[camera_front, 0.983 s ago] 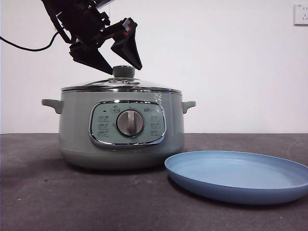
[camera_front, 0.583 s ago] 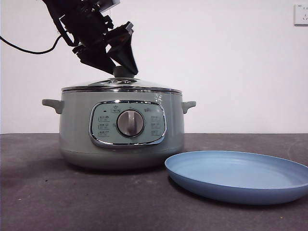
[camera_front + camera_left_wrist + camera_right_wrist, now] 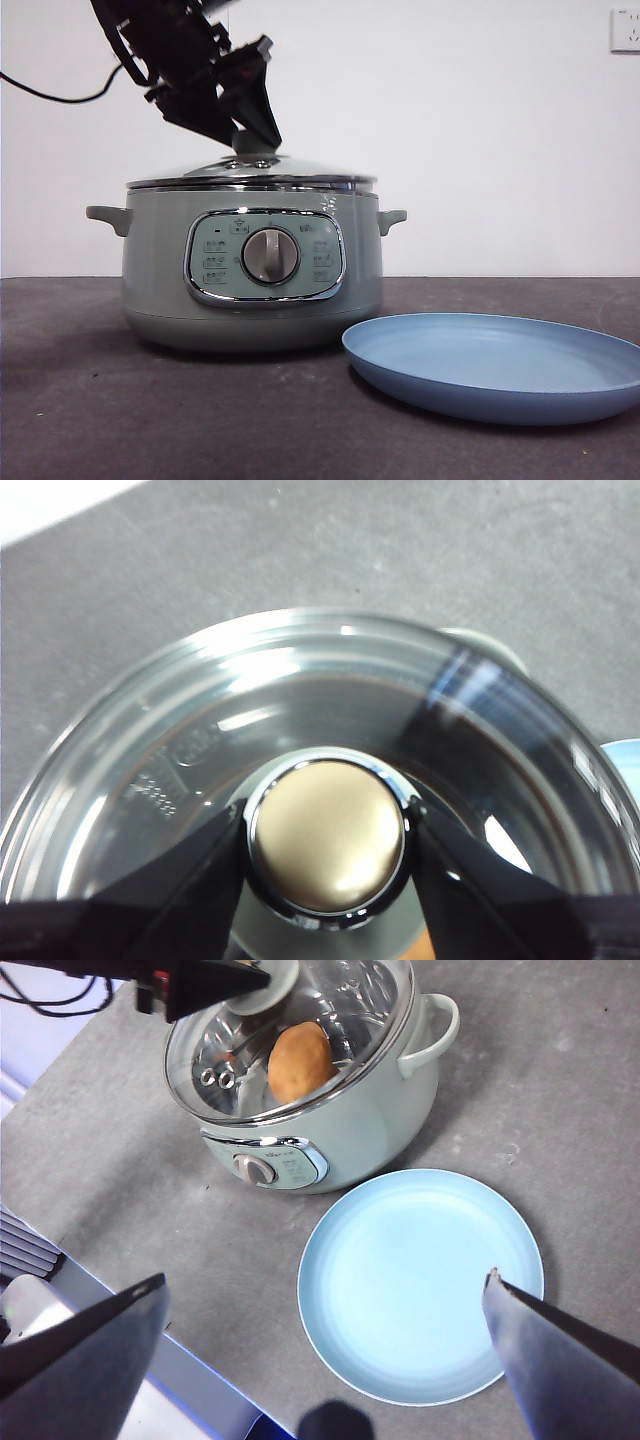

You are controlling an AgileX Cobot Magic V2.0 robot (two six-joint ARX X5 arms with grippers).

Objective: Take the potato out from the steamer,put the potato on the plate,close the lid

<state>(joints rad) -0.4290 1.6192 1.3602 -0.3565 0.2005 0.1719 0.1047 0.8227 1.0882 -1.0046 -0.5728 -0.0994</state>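
Observation:
The sage-green steamer (image 3: 250, 300) stands left of centre with the glass lid (image 3: 250, 172) on it. My left gripper (image 3: 255, 140) comes down from the upper left and is shut on the lid's knob (image 3: 328, 842). The potato (image 3: 299, 1062) lies inside the steamer (image 3: 370, 1120) and shows through the glass in the right wrist view. The light blue plate (image 3: 495, 365) lies empty, right of the pot and nearer the front. My right gripper (image 3: 325, 1278) is open and empty, high above the plate (image 3: 420, 1285).
A black cable (image 3: 50, 95) hangs from the left arm at the upper left. A wall socket (image 3: 625, 30) is at the top right. The dark grey table (image 3: 150, 420) runs in front of the pot.
My left gripper has shut its jaws on the knob. The lid's rim looks slightly higher than before. The plate has not moved.

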